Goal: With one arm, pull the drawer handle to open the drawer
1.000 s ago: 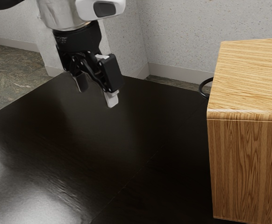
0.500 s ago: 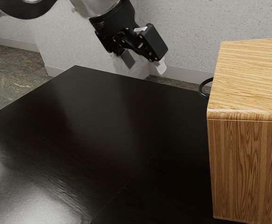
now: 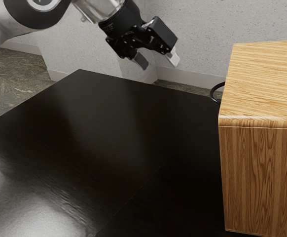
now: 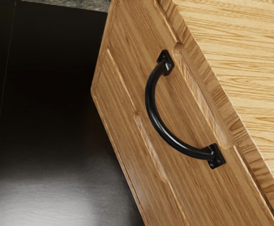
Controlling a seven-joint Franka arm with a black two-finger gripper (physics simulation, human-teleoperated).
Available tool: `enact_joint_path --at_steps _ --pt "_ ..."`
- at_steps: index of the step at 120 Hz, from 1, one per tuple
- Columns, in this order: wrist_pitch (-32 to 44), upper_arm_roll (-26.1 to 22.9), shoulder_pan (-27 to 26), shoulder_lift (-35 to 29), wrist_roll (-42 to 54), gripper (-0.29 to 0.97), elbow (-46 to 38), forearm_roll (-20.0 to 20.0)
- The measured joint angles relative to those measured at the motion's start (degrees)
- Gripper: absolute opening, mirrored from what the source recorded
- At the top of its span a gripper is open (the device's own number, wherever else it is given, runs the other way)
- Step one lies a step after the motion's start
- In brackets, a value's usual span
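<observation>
A light wooden cabinet stands on the dark table at the exterior view's right. Its black curved handle pokes out from the face turned toward the open tabletop. In the wrist view the drawer front carries that handle, bolted at both ends, and lies flush with the cabinet's face. My gripper hangs high over the table's far edge, well to the left of the cabinet and pointed toward it. It is open, with nothing between the fingers.
A pale textured wall with a skirting board runs behind the table. Stone floor lies beyond the table's far left corner. Bare dark tabletop stretches in front of the drawer face.
My hand has risen from low over the table and swung toward the exterior view's right, tilting its fingers toward the cabinet. In the last half second it moved only slightly. The cabinet has not moved.
</observation>
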Motion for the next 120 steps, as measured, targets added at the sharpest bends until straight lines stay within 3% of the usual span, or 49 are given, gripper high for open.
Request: enact_joint_path --at_steps 22,49,120 --pt "2.3 -1.91 -1.89 0.76 -0.15 0.68 -0.03 -0.41" --pt "3.18 -2.55 -1.48 1.38 -1.0 0.68 0.04 4.65" --pt "4.33 -4.21 -2.31 4.51 -2.51 0.68 -1.52 7.98"
